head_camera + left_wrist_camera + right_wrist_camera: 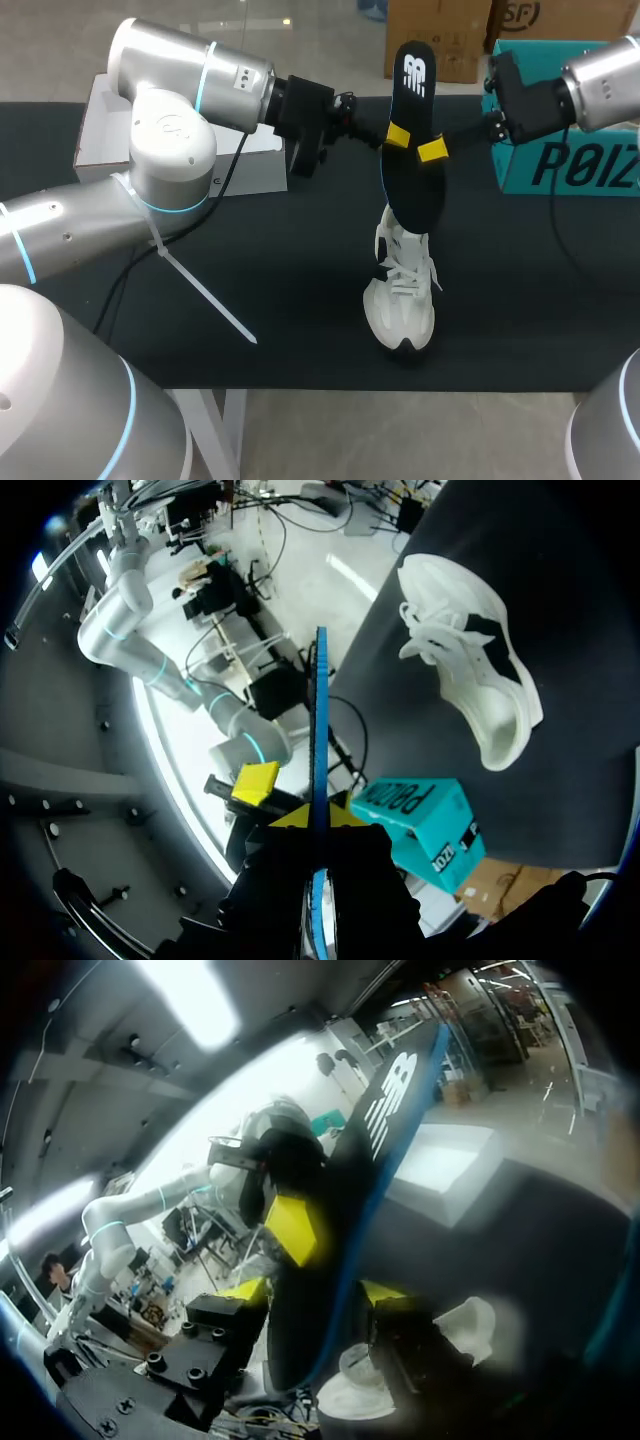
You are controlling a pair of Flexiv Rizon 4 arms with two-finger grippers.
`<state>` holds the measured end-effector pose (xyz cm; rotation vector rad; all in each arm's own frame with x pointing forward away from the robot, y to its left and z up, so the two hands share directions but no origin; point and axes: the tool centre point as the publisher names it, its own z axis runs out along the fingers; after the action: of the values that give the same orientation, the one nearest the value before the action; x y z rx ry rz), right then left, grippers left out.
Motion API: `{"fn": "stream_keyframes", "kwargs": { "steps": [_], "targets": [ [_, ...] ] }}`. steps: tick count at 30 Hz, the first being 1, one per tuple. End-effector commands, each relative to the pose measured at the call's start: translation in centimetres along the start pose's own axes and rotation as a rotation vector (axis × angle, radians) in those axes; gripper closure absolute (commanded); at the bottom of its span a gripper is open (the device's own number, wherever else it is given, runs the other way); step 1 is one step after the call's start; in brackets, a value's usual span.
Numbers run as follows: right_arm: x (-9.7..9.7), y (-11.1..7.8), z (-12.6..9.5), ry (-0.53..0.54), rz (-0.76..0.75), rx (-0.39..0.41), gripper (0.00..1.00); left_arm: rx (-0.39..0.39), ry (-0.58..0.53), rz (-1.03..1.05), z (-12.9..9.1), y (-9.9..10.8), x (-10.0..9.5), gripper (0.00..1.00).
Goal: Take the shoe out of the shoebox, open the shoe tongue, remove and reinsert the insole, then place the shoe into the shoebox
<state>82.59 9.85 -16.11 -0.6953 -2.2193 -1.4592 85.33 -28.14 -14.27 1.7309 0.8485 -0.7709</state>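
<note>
Head view: insole (410,185) held upright over mid worktop (300,260), btwn both grippers. L gripper (398,135) pinches it from the left, R gripper (432,151) from the right, each w/ fingers pressed on its two faces. White shoe (403,290) sits right below, near front edge, toe to the front. Teal shoebox (570,170) at far right corner

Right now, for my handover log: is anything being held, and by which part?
The insole, upright above the shoe, is held by both the left gripper and the right gripper, each clamped on its middle, from opposite edges.
</note>
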Motion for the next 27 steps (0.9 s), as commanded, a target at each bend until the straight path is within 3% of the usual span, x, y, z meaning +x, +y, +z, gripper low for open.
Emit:
{"fn": "stream_keyframes", "kwargs": {
  "steps": [1,2,3,22,23,24,25,27],
  "targets": [
    [-0.33,0.37,0.58,0.006,-0.002,0.003,0.77,-0.001,0.0,0.002,0.14,0.05,0.04,1.0],
    [-0.34,0.45,0.64,0.007,-0.002,0.003,0.97,-0.001,0.0,0.002,0.14,0.05,0.04,1.0],
    [-0.33,0.49,0.66,0.007,-0.003,0.002,1.0,-0.001,0.0,0.002,0.14,0.05,0.04,1.0],
    [-0.65,0.63,0.16,0.003,0.003,-0.009,1.0,-0.001,0.0,0.002,0.14,0.05,0.04,1.0],
    [-0.7,0.6,0.12,0.004,0.006,-0.009,0.68,-0.001,0.0,0.002,0.14,0.05,0.04,1.0],
    [-0.77,0.58,0.08,0.004,0.008,-0.01,0.51,-0.001,0.0,0.002,0.14,0.05,0.04,1.0],
    [-0.83,0.55,0.03,0.005,0.012,-0.013,0.26,-0.001,0.0,0.002,0.14,0.05,0.04,1.0],
    [-0.98,0.5,-0.1,0.006,0.017,-0.017,0.05,-0.001,0.0,0.002,0.14,0.05,0.04,1.0]
  ]
}}
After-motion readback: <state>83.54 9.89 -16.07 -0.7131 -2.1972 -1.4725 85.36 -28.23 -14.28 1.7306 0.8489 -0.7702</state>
